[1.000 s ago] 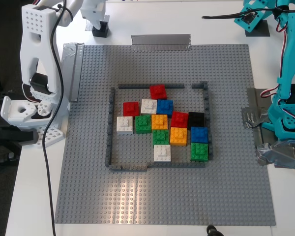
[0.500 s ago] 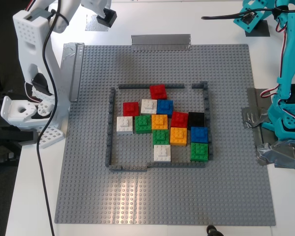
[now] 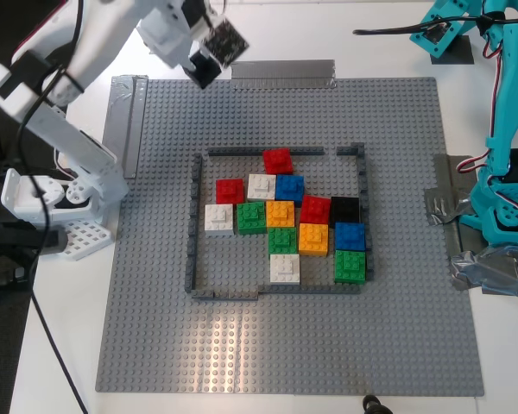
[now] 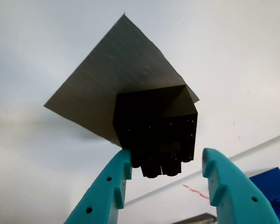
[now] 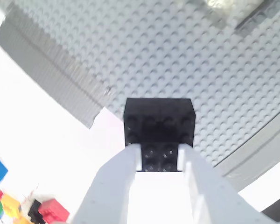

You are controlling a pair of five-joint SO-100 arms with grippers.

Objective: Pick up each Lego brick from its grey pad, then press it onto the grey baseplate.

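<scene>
My second gripper (image 5: 159, 154), white, is shut on a black Lego brick (image 5: 158, 123) and holds it in the air over the far left corner of the grey baseplate (image 5: 200, 60). In the exterior view this brick (image 3: 214, 53) hangs above the baseplate (image 3: 155, 328). The silvery pad is hidden behind that arm. My first gripper (image 4: 165, 172), teal, is open, its fingers either side of a second black brick (image 4: 154, 135) on the dark grey pad (image 4: 107, 79). That pad (image 3: 456, 50) lies at the exterior view's far right. Another black brick (image 3: 344, 210) sits inside the dark-grey frame (image 3: 192, 224).
Several coloured bricks (image 3: 281, 213) fill the frame. Silver tape strips lie along the plate's far edge (image 3: 282, 73) and left edge (image 3: 128, 121). The white arm's base (image 3: 43, 198) stands left of the plate, the teal arm's base (image 3: 501, 216) right of it. Loose coloured bricks (image 5: 18, 205) lie off the plate.
My second gripper has lifted the black brick off its pad and swung it toward the exterior view's right, over the plate's far edge. The teal arm has not moved.
</scene>
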